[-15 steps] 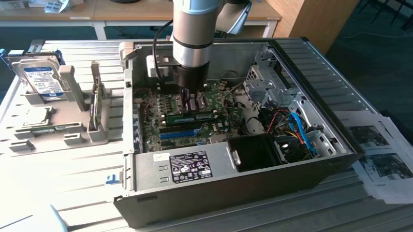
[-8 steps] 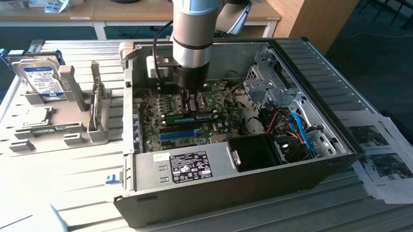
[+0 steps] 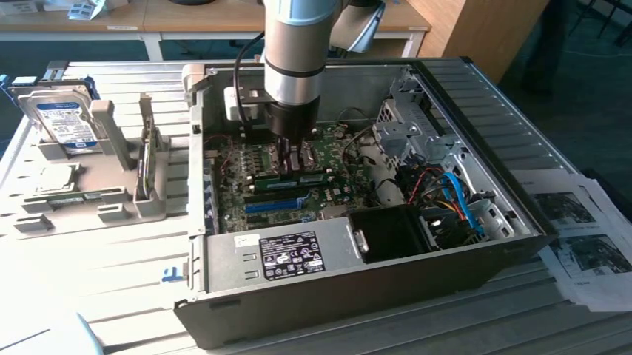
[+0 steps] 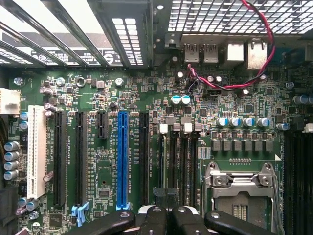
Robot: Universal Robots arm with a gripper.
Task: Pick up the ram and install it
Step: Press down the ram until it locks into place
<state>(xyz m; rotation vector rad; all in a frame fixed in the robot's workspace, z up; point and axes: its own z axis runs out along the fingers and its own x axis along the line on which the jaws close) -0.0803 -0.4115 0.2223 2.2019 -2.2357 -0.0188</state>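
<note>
The open PC case (image 3: 474, 126) is sitting on the table and the arm (image 3: 294, 44) is reaching down into it, hovering over the motherboard (image 4: 98, 93). The ram (image 3: 146, 168) looks to be standing on edge in the grey holder (image 3: 94, 203) beside the case. The gripper (image 4: 164, 215) is pressed together, pinching nothing.

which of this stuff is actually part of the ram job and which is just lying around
In the job: ram standing in the grey holder; tool, shut, over the motherboard; open computer case.

Lying about: hard drive, processor chip, printed sheets.
</note>
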